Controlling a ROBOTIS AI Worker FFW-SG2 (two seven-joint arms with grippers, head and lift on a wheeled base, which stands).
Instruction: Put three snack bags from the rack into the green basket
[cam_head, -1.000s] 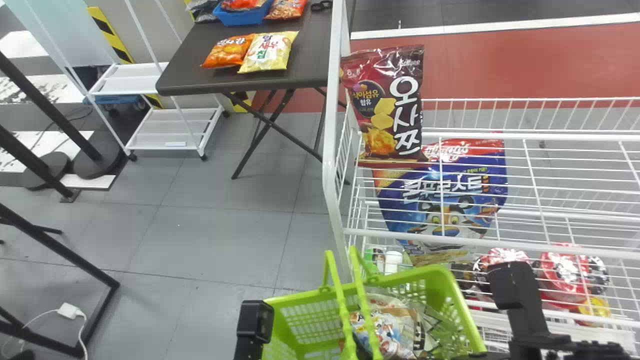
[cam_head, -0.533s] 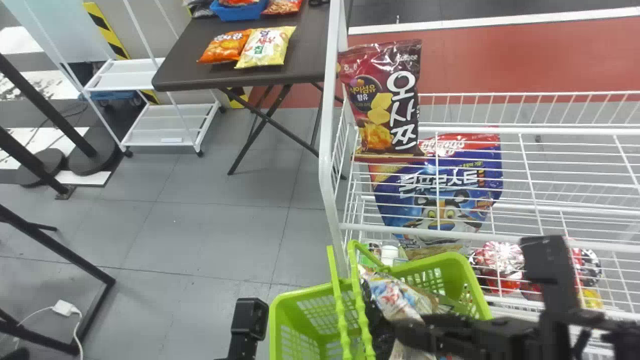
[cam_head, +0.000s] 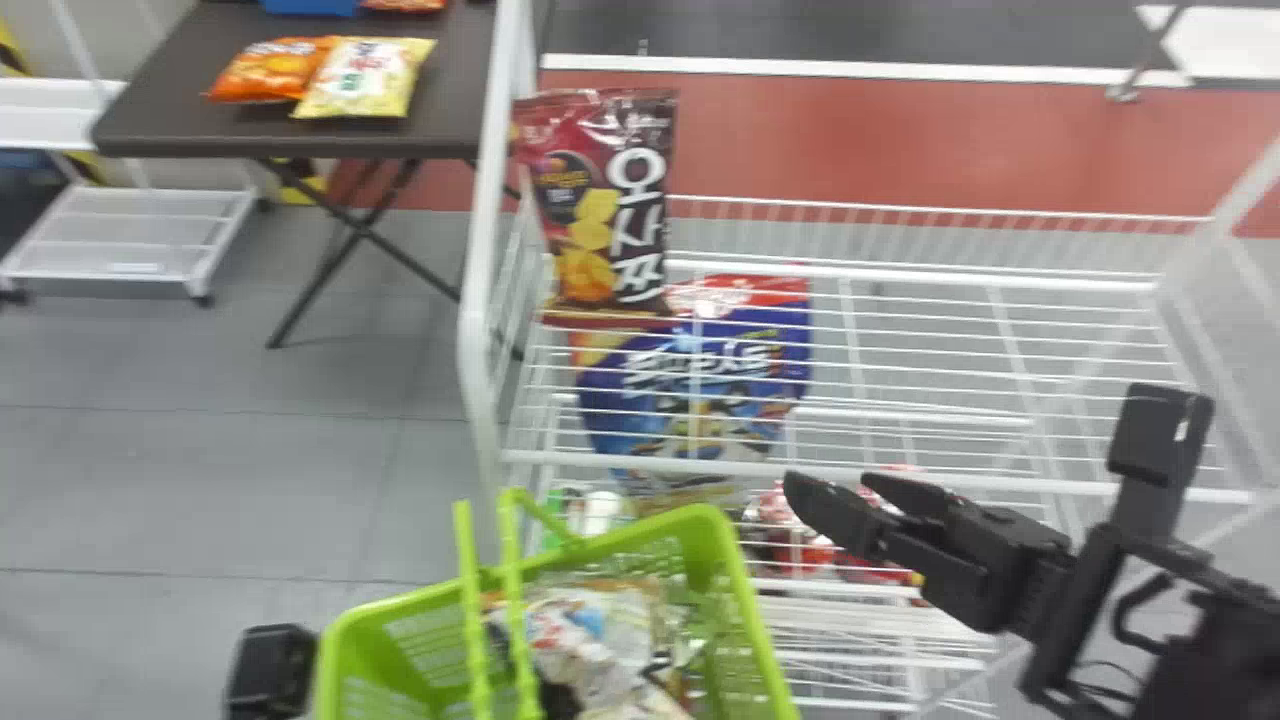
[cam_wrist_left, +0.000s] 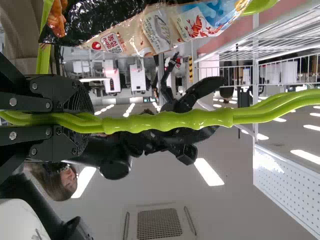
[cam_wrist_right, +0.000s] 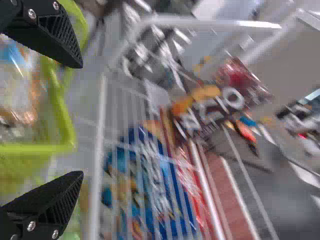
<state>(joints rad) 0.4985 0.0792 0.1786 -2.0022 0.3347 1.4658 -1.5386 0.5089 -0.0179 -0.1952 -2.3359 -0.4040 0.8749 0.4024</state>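
Note:
In the head view, the left gripper's black wrist part (cam_head: 270, 668) is at the left of the green basket (cam_head: 745, 590). The left wrist view shows my left gripper (cam_wrist_left: 90, 121) closed around the basket's green handles (cam_wrist_left: 170, 121). Crumpled snack bags (cam_head: 590, 640) lie inside the basket. My right gripper (cam_head: 835, 487) stands empty in front of the rack (cam_head: 900, 474), right of the basket, its two fingers apart; the right wrist view shows the same gripper (cam_wrist_right: 82, 119). A dark red snack bag (cam_head: 600, 200) stands upright at the rack's left end, a blue bag (cam_head: 690, 380) below it behind wires.
The rack's white left post (cam_head: 478, 340) rises beside the basket. Red packages (cam_head: 795, 540) and a white-capped container (cam_head: 602, 510) sit low in the rack. Behind at left, a dark table (cam_head: 180, 125) carries an orange bag (cam_head: 270, 72) and a yellow bag (cam_head: 365, 78).
My right gripper has moved from over the basket out to the right and up. The bag that stood raised beside the handles lies lower. The head view has turned right, shifting the scene left.

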